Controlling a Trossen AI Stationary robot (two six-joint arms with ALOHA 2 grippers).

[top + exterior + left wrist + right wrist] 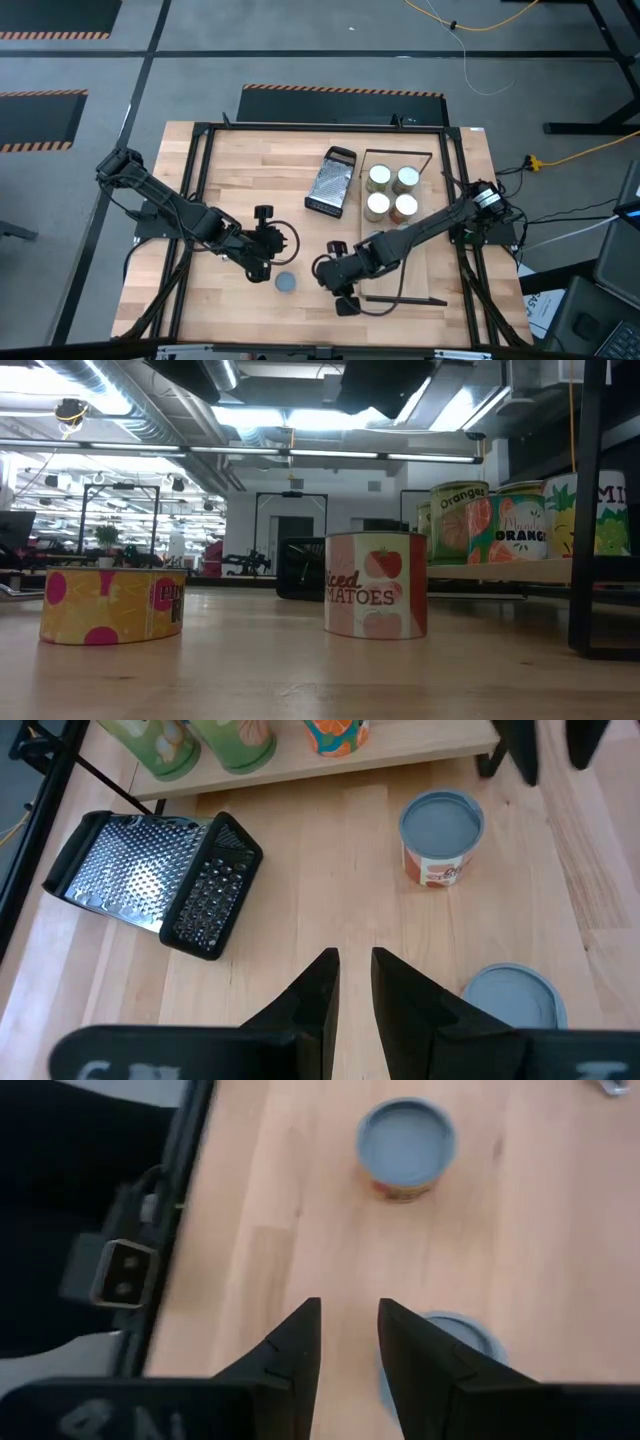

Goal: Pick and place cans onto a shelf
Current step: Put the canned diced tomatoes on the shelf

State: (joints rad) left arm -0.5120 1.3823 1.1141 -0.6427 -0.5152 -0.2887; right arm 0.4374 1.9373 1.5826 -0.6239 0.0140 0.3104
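Pale wood tabletop [250, 180], cylindrical cans [392, 192] (six), perforated grater [332, 182]

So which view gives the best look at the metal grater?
The left wrist view: the grater lies there whole and close, its perforated face and black handle plain, in front of the shelf. The high view shows it small, just left of the shelf. The low view does not clearly show it, and the right wrist view misses it.

2 black jointed arms [170, 205], each hand [355, 970] with 2 dark fingers.
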